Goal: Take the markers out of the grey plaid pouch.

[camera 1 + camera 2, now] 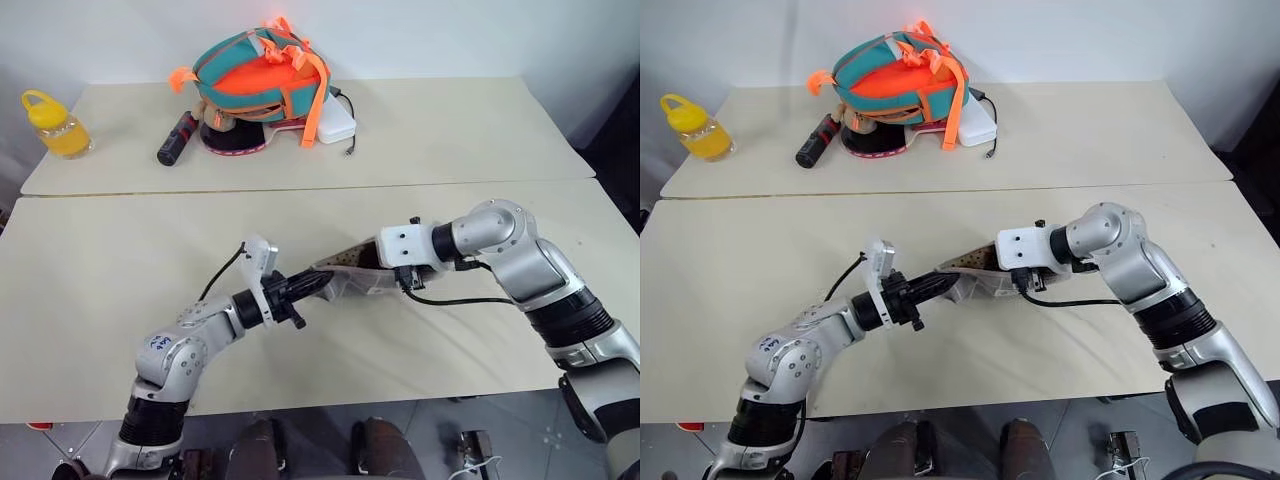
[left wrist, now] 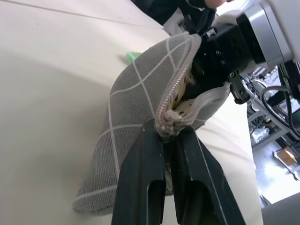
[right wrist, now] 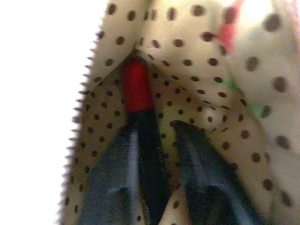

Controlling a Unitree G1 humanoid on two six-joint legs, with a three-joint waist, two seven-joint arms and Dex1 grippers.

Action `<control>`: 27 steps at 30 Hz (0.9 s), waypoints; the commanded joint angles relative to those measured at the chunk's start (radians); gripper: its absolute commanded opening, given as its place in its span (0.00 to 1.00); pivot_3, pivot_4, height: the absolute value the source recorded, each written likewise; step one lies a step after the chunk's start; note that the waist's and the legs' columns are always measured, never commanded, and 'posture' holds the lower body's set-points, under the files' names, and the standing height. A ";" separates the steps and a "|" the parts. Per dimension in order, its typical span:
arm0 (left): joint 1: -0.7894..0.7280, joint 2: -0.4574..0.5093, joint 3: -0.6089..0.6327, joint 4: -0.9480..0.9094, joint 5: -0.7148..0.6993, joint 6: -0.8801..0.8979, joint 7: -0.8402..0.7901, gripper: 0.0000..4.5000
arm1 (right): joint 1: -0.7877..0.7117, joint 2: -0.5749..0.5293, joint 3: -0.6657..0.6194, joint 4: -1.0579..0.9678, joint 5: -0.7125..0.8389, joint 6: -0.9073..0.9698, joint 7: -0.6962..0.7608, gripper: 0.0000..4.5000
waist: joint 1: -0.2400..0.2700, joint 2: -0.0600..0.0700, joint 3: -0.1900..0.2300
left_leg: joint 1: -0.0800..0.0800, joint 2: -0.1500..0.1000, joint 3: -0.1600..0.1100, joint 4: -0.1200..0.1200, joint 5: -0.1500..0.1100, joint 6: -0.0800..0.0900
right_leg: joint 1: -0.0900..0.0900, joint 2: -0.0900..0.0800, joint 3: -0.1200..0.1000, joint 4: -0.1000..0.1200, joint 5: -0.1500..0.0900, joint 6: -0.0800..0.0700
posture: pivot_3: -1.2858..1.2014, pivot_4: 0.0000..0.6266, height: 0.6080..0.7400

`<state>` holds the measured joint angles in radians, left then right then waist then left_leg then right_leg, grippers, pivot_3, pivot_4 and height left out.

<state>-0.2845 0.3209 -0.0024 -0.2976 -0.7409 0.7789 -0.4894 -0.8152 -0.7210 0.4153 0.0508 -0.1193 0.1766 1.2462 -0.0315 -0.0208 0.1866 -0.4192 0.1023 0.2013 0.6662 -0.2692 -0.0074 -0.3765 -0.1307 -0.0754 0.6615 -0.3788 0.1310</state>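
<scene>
Nearest the camera, the left gripper [image 1: 318,283] is clamped on the zip end of the grey plaid pouch [image 2: 136,122], holding it just off the table [image 1: 120,250] — a slipping pinch would let it sag. Further right, the right gripper [image 3: 159,129] sits inside the dotted lining, jaws parted with the red marker [image 3: 137,89] between them, not yet squeezed. Closing off-centre could push it deeper — or snag cloth.

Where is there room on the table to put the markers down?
Lots of bare table left of the grey plaid pouch, and more at its right end. The far side is crowded around the backpack, black-and-red cylinder and yellow bottle.
</scene>
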 commanded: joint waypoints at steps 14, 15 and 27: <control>-0.026 -0.019 0.062 0.056 -0.029 0.004 -0.014 0.00 | -0.011 0.044 0.041 0.102 -0.088 -0.024 -0.003 0.49 | -0.002 0.000 0.000 | 0.001 0.000 0.000 0.000 0.000 0.000 | 0.000 0.000 0.000 0.001 0.000 0.000 | 0.52 0.24 1.00; -0.026 -0.019 0.061 0.056 -0.028 0.003 -0.014 0.00 | -0.011 0.049 0.045 0.113 -0.098 -0.027 -0.010 0.49 | -0.003 0.000 0.000 | 0.001 0.000 0.000 0.000 0.000 0.000 | 0.000 0.000 0.000 0.001 0.000 0.000 | 0.52 0.24 1.00; -0.024 -0.028 0.049 0.049 -0.009 -0.023 -0.017 0.00 | 0.037 0.065 0.070 0.046 -0.084 0.041 0.068 0.49 | -0.006 -0.001 0.000 | 0.003 0.000 0.000 -0.001 0.000 0.000 | 0.002 0.000 0.001 0.001 0.000 0.000 | 0.52 0.24 1.00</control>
<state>-0.3053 0.2920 0.0279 -0.2300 -0.7590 0.7838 -0.5050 -0.8105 -0.6543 0.4529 0.1040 -0.2026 0.2058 1.2847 -0.0372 -0.0214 0.1862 -0.4163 0.1027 0.2017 0.6657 -0.2691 -0.0076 -0.3747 -0.1304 -0.0749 0.6628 -0.3788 0.1310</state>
